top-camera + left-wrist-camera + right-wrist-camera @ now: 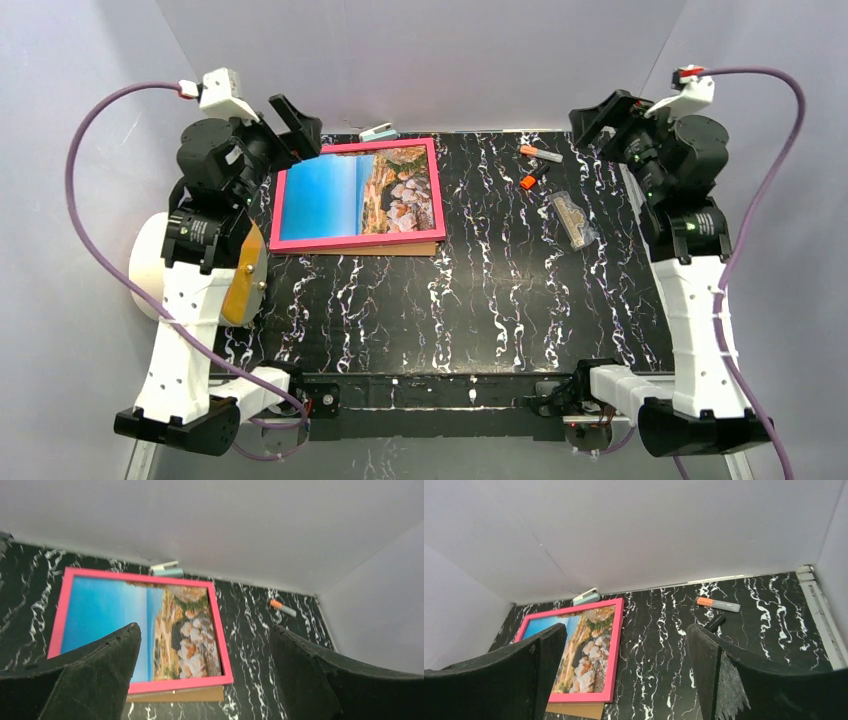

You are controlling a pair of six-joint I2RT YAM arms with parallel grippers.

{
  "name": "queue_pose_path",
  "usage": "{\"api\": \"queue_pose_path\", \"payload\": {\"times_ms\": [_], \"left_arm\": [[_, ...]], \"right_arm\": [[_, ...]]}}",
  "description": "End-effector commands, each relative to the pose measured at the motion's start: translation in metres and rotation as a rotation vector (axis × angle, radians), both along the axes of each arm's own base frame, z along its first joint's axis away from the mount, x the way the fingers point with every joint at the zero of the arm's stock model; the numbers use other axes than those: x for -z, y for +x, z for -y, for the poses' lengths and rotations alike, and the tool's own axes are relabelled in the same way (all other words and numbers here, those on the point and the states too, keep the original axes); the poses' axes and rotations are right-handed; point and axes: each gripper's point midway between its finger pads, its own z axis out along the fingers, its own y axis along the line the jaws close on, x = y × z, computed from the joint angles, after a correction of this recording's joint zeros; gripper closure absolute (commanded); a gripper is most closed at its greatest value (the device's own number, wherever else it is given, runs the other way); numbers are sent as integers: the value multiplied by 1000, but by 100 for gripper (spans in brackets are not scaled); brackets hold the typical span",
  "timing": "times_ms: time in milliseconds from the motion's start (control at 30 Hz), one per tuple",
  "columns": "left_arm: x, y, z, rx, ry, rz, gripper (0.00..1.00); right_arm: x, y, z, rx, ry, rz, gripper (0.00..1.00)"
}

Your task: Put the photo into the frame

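The pink frame (437,198) lies face up at the back left of the table, with the photo (350,193) of blue sea and tan rocks showing inside it. A brown cardboard board (415,249) sticks out under its near edge. Frame (222,645) and photo (125,615) show in the left wrist view, and in the right wrist view the frame (614,650) and photo (586,645). My left gripper (297,128) is open and empty, raised above the frame's far left corner. My right gripper (592,122) is open and empty, raised at the back right.
A small teal-and-white object (379,132) lies behind the frame at the back wall. An orange-and-grey marker (541,153), an orange-capped black pen (534,178) and a clear plastic packet (574,219) lie at the back right. White walls enclose the table.
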Motion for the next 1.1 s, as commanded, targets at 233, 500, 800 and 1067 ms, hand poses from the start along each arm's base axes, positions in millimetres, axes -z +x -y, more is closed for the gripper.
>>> {"api": "queue_pose_path", "payload": {"times_ms": [233,500,800,1067], "left_arm": [[65,6,47,232,-49,-95,2],[109,19,46,194,-49,-189,2],[135,36,-5,-129,-1,-311,2],[134,28,-48,-399,17,-389,2]], "right_arm": [[25,63,-82,-421,-86,9,9],[133,83,-222,-728,-351,-105,10],[263,61,-329,-1182,-634,-270,26],[329,33,-386,-1377,-723,-314,35]]}}
